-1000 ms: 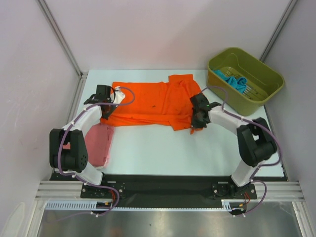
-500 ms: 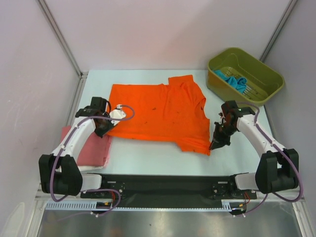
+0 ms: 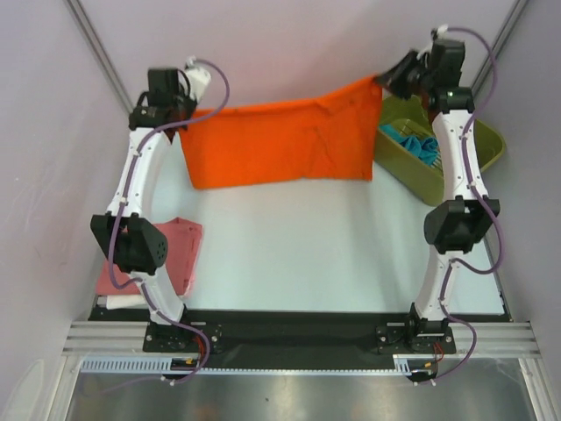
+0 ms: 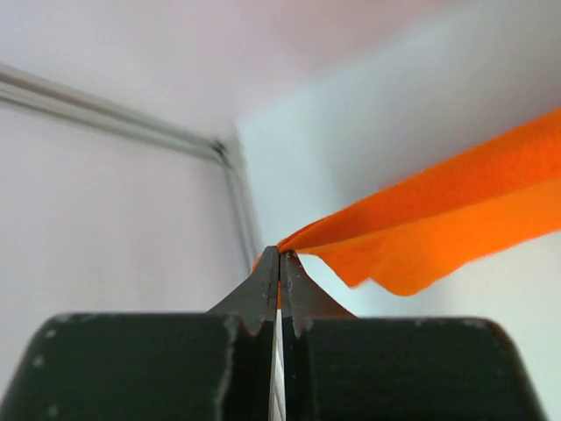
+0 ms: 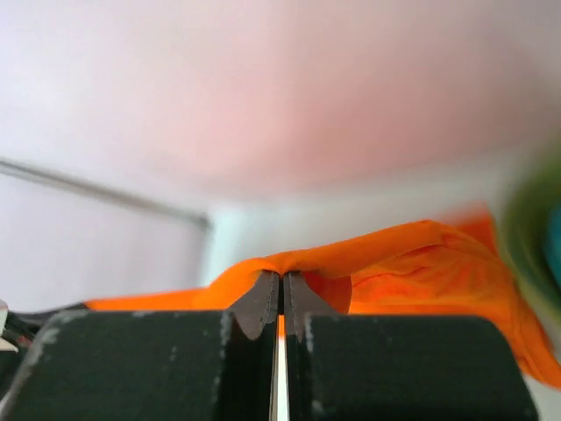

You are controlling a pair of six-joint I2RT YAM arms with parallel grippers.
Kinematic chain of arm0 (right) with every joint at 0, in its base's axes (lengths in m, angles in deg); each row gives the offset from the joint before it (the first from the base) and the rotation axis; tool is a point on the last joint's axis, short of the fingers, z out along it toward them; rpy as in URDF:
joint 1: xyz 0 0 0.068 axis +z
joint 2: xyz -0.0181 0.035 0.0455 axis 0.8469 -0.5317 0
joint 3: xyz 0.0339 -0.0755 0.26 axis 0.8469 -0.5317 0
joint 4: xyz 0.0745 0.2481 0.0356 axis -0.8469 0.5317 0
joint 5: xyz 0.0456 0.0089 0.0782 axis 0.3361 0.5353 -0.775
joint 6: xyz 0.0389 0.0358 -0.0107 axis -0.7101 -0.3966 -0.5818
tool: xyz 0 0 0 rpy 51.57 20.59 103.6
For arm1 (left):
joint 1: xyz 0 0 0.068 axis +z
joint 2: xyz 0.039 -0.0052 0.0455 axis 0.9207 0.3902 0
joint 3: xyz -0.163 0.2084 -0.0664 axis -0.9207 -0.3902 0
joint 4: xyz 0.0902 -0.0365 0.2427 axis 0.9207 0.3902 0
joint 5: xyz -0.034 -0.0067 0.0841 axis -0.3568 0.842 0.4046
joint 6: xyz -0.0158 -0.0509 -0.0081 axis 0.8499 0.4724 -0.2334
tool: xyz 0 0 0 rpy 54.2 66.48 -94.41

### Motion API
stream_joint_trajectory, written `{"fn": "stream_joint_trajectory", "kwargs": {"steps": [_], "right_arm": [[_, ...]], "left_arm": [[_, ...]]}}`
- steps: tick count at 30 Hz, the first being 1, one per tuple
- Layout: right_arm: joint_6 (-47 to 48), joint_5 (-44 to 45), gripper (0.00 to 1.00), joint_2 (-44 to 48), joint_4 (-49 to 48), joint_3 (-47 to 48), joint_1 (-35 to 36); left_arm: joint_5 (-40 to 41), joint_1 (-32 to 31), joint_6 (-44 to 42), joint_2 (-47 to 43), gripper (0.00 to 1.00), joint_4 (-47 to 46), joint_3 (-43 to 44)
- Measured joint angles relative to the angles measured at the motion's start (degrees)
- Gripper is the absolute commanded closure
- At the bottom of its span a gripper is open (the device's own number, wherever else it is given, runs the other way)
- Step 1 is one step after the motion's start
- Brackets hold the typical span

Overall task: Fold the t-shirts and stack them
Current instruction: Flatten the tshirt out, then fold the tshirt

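Observation:
The bright orange t-shirt (image 3: 276, 140) hangs stretched in the air between both grippers, above the far part of the table. My left gripper (image 3: 181, 117) is shut on its left top corner; the pinched cloth shows in the left wrist view (image 4: 421, 230). My right gripper (image 3: 383, 81) is shut on its right top corner, seen in the right wrist view (image 5: 386, 263). A folded pink t-shirt (image 3: 171, 254) lies at the table's left edge by the left arm. A teal-blue t-shirt (image 3: 412, 143) lies in the green bin. A folded white t-shirt is in view under the pink one.
An olive-green bin (image 3: 478, 145) stands at the far right of the table, partly behind the right arm. White walls with metal frame posts (image 3: 101, 57) close in the back and sides. The table top (image 3: 307, 246) is pale.
Both arms have raised from the table and swung to the back, lifting the orange t-shirt off the surface. It now hangs spread between the grippers.

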Motion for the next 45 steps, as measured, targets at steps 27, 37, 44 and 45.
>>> {"fn": "stream_joint_trajectory", "kwargs": {"steps": [27, 37, 44, 45], "right_arm": [[5.2, 7.5, 1.0, 48.2, 8.5, -63.8, -4.0], [-4.2, 11.7, 1.0, 72.4, 26.2, -94.6, -0.7], [-4.7, 12.1, 1.0, 67.2, 21.8, -92.0, 0.5], [-4.2, 11.8, 1.0, 65.3, 19.7, -91.2, 0.5]], "left_arm": [[-6.5, -0.5, -13.2, -26.3, 0.98, 5.3, -40.2], [-9.6, -4.5, -17.7, -31.3, 0.93, 17.6, -57.3], [-9.2, -4.8, -18.9, -32.5, 0.92, 18.0, -58.8], [-9.1, -4.8, -18.5, -31.8, 0.92, 16.9, -58.2]]}}
